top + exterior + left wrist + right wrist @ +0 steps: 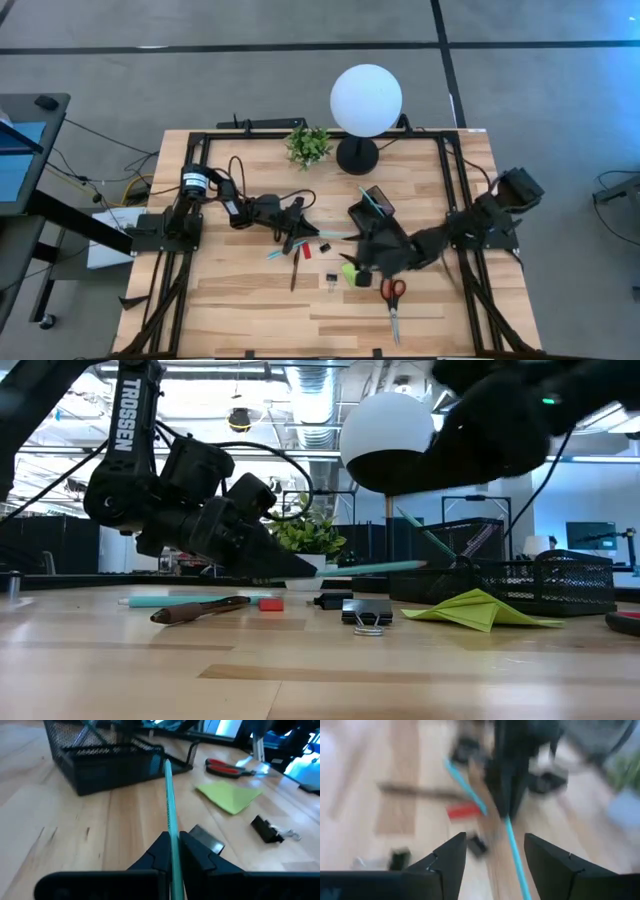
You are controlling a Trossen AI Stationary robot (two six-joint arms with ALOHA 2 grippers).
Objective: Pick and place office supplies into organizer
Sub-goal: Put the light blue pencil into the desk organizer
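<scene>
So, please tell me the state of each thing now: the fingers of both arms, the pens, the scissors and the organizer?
left gripper: fingers shut on the teal pen, held above the table.
right gripper: fingers open, holding nothing.
second teal pen: lying on the table.
dark pen: lying flat.
scissors: lying closed.
organizer: upright, already holding pens.

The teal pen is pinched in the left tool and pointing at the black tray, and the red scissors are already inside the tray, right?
Not quite. The red scissors are not in the black tray; the high view shows them lying flat on the table near its front edge. The rest is right: the left tool pinches the teal pen, pointing at the tray.
</scene>
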